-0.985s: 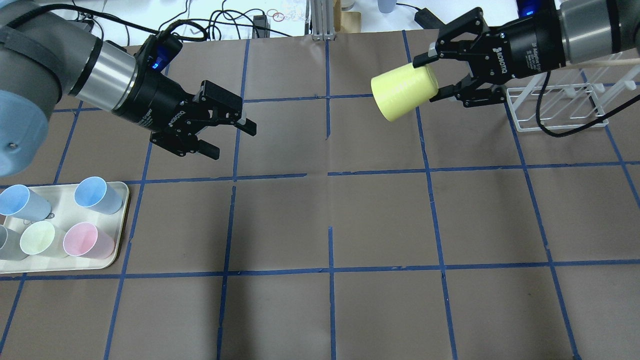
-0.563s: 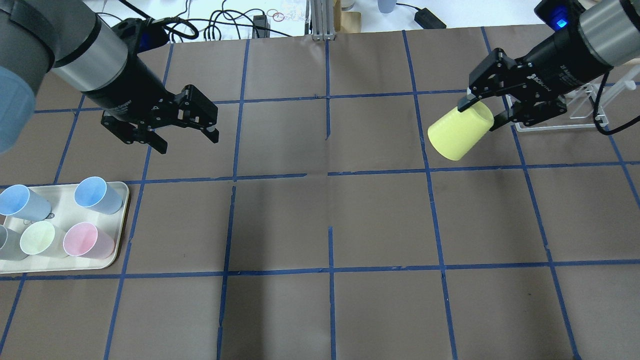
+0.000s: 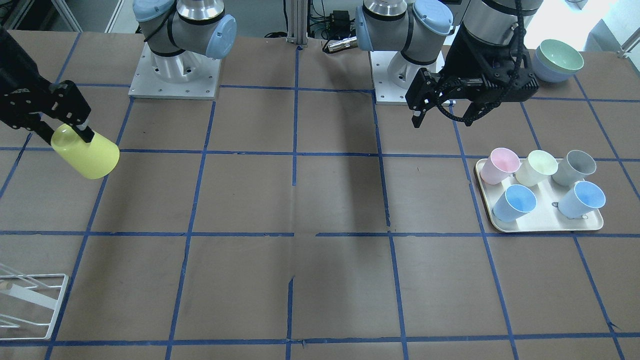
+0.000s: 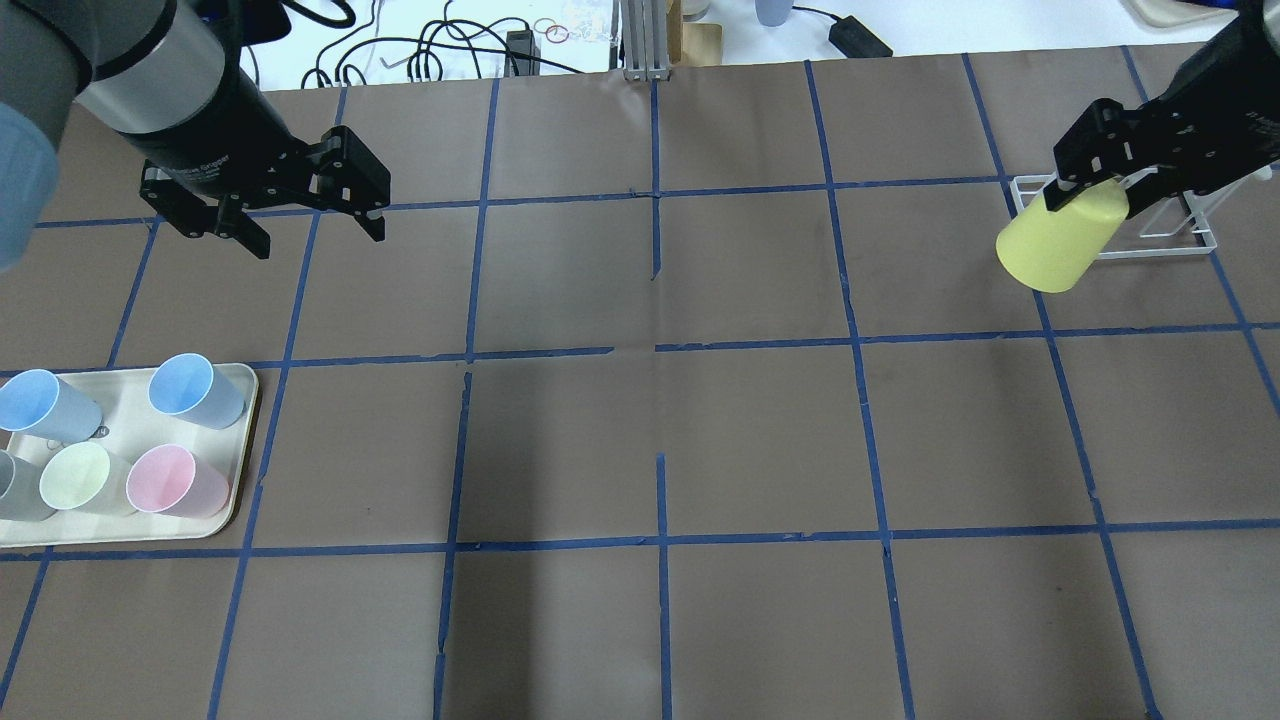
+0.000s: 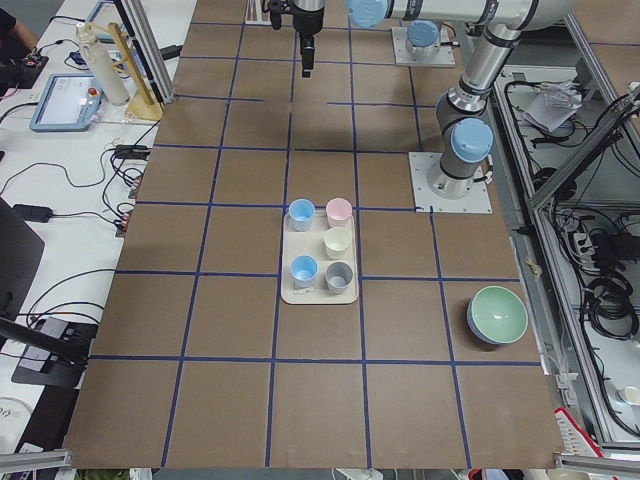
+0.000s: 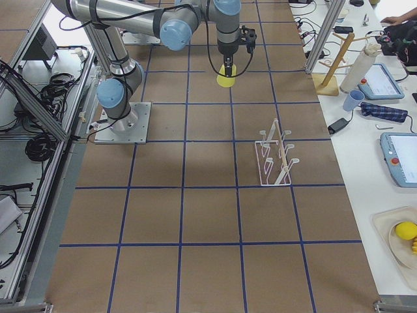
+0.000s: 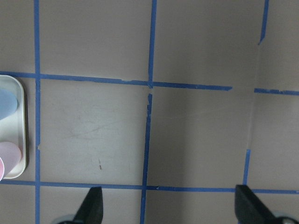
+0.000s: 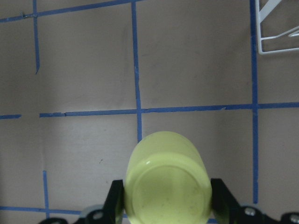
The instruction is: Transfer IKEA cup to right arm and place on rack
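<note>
1. IKEA cup [image 4: 1058, 242]: bright yellow plastic tumbler with a smooth, tapered wall and no handle. The narrow closed end sits between the right gripper's fingers. The wide end points away from them, tilted down toward the table.
2. Right gripper [image 4: 1097, 193]: part closed, with one finger pressed on each side of the cup near its base.
3. Left gripper [image 4: 316, 238]: jaws spread wide, nothing between them, well apart from the cup.
4. Rack [image 6: 275, 155]: white thin-wire frame standing on the table, apart from the right gripper and not touching the cup.
5. Tray [image 4: 120, 420]: cream, holds pastel cups, near and below the left gripper.
</note>
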